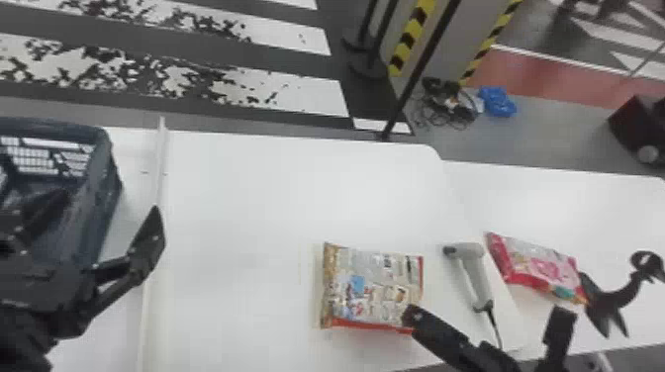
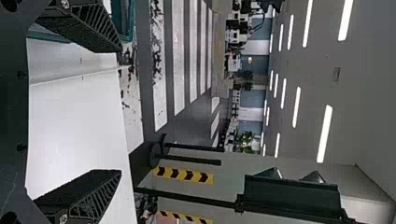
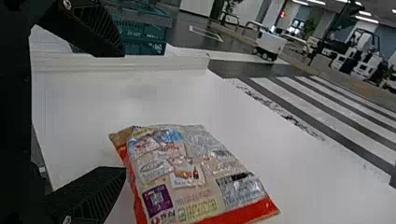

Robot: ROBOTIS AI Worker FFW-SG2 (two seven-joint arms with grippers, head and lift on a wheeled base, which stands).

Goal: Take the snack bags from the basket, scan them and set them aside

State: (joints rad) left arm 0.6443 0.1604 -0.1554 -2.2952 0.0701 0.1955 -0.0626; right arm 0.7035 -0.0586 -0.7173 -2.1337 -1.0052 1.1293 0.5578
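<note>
A beige snack bag with a red edge (image 1: 373, 287) lies flat on the white table; the right wrist view shows the same bag (image 3: 187, 172) with its printed side up. My right gripper (image 1: 487, 316) is open at the bag's near right corner, and in its wrist view the gripper (image 3: 123, 112) has nothing between its fingers. A grey handheld scanner (image 1: 472, 277) lies right of that bag, and a pink and red snack bag (image 1: 544, 267) lies beyond it. My left gripper (image 1: 106, 217) stands open and empty by the dark blue basket (image 1: 101, 198); its wrist view shows the gripper (image 2: 119, 112) too.
A raised white strip (image 1: 158, 183) runs along the table between basket and bags. A black curved stand (image 1: 611, 299) is at the right, beside the pink bag. The scanner's cable (image 1: 495, 329) trails to the table's near edge.
</note>
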